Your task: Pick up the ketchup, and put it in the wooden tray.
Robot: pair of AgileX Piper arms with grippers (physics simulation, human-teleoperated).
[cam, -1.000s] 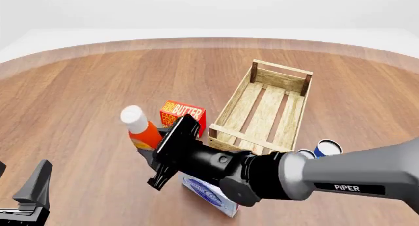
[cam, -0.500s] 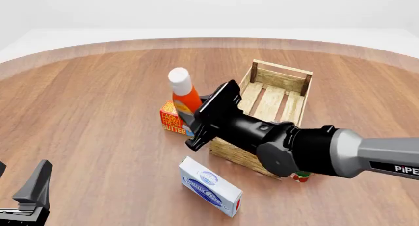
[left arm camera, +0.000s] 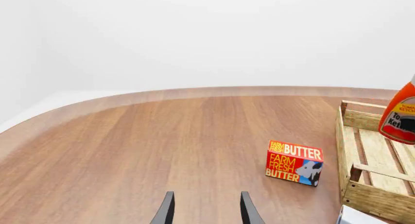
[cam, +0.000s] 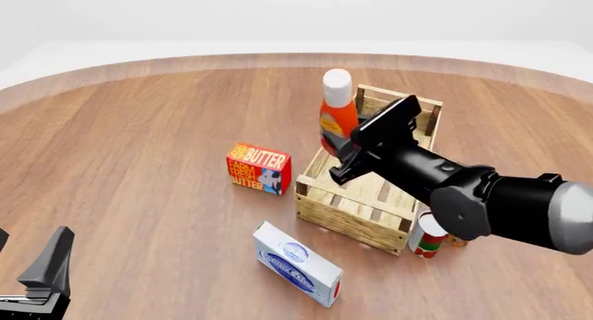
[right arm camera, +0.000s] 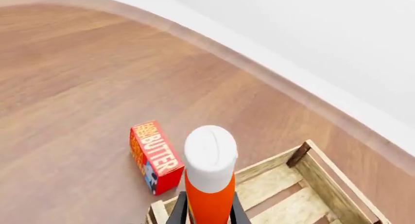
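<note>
The ketchup (cam: 337, 117), an orange-red bottle with a white cap, hangs upright in the air over the near left part of the wooden tray (cam: 346, 193). My right gripper (cam: 346, 146) is shut on its lower body. In the right wrist view the ketchup (right arm camera: 209, 185) rises between the two fingers, with the wooden tray (right arm camera: 337, 178) below and beyond it. The left wrist view shows the ketchup (left arm camera: 401, 118) above the wooden tray (left arm camera: 363, 118). My left gripper (cam: 46, 275) stays low at the near left, open (left arm camera: 206, 214) and holding nothing.
A red butter box (cam: 260, 169) stands just left of the tray. A white and blue carton (cam: 296, 266) lies nearer to me. A red-and-white can (cam: 427, 238) stands against the tray's near right corner, partly behind my right arm.
My right arm has carried the ketchup up and to the right, from beside the butter box to above the tray. The left arm has not moved.
</note>
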